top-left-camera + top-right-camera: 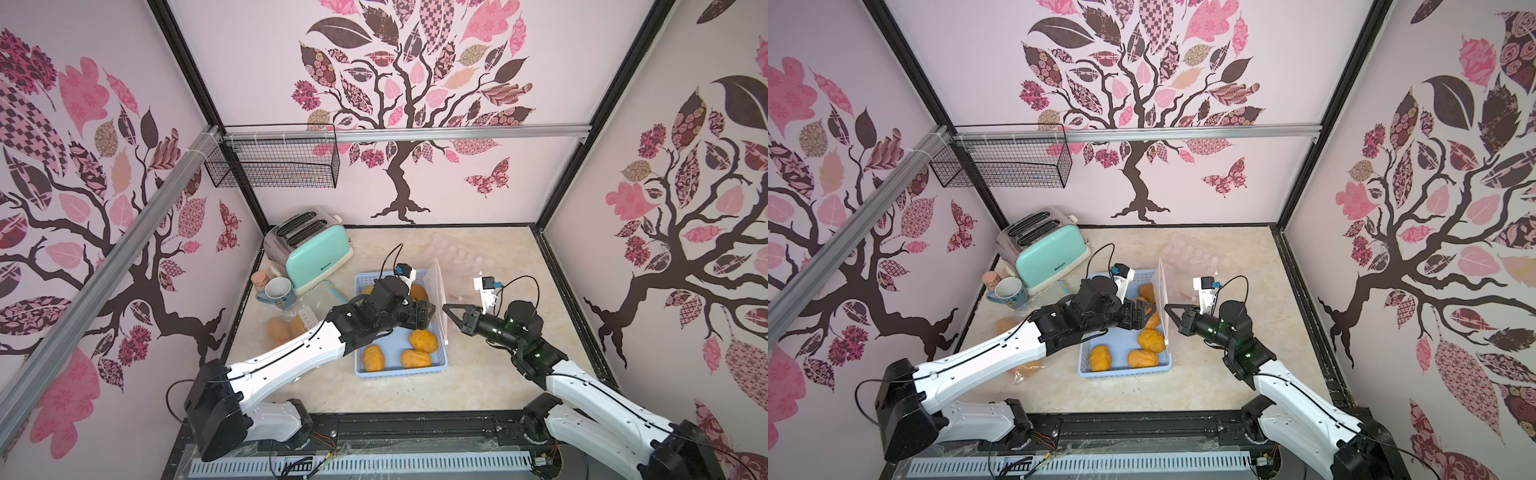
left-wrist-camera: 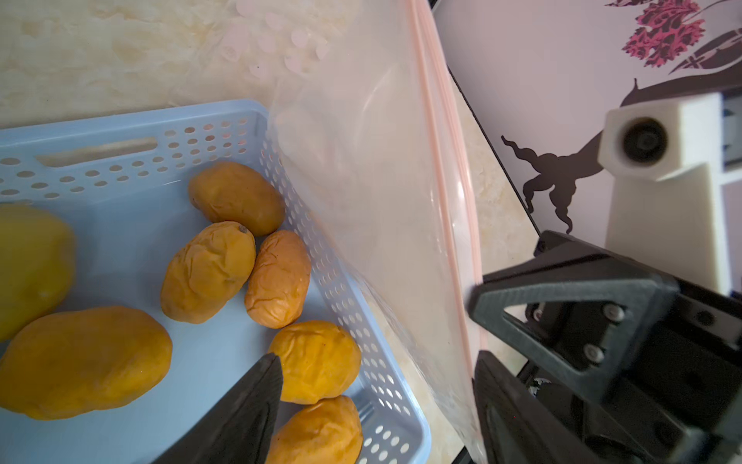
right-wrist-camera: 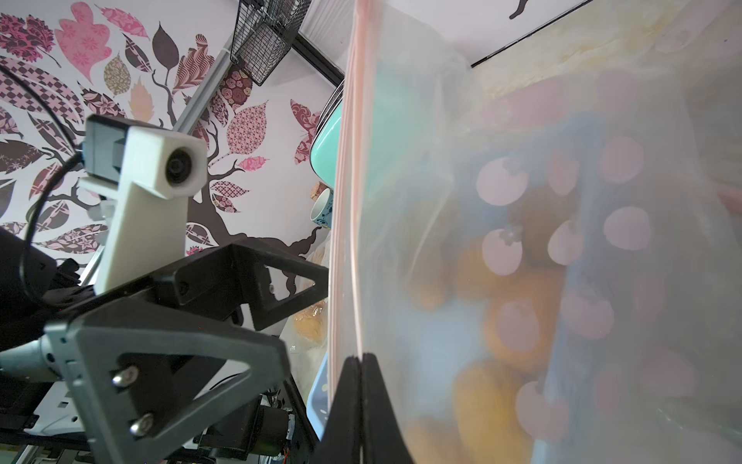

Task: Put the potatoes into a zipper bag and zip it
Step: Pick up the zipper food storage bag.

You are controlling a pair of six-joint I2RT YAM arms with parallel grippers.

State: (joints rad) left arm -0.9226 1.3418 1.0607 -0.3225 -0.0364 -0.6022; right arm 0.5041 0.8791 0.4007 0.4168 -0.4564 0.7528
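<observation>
Tree-decal walls frame a marble-look tabletop [image 1: 478, 374] where the potatoes [image 2: 206, 273] lie loose in a pale blue perforated basket [image 1: 399, 371]. The right gripper [image 3: 359, 361], jaws pressed together, pinches the pink zip rim of a translucent zipper bag [image 1: 1163, 282], which stands upright on edge just beside the basket's right wall. The left gripper [image 1: 1147, 316] hovers over the basket, spread wide and holding nothing, one fingertip [image 2: 265, 381] close to the bag's rim. A mint toaster [image 1: 316, 257] and a mug [image 1: 277, 293] stand far left.
</observation>
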